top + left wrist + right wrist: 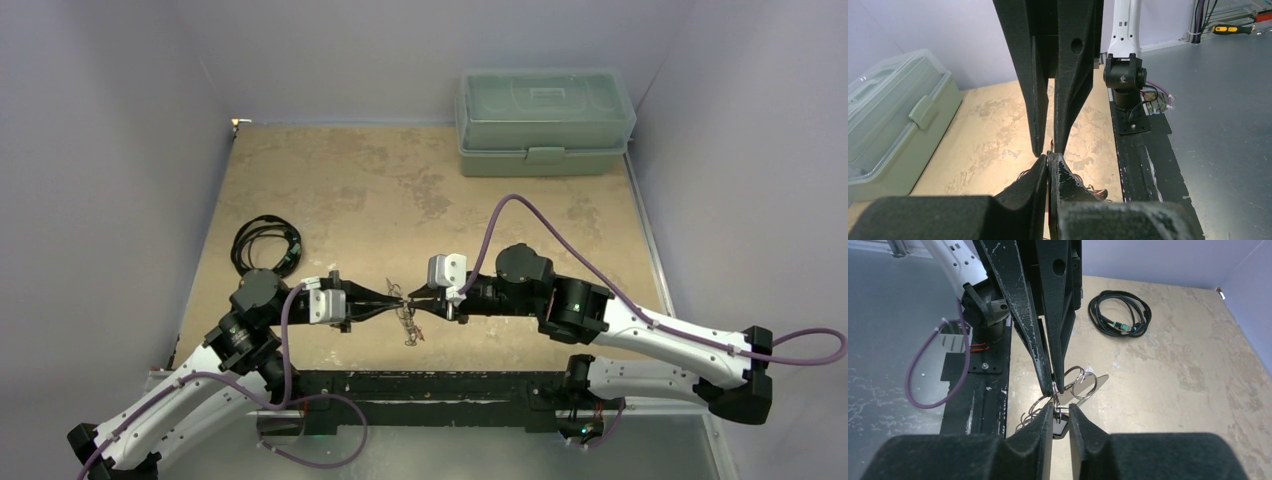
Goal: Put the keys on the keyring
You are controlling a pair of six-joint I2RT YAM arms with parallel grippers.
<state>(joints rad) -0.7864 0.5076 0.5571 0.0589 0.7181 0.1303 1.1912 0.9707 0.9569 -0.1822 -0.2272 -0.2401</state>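
Left tool (1055,388) is clenched on the keyring (1089,385) at mid-frame, seemingly clear of the counter (1168,365); right tool (1060,415) brackets a silvery tab (1060,429), though I cannot tell if it grips; hold the ring steady; close squarely; avoid twisting the loops.

Bare tabletop (400,190) lies open mid-field (coiled cable (265,245) at left, lidded box (545,122) at back right).
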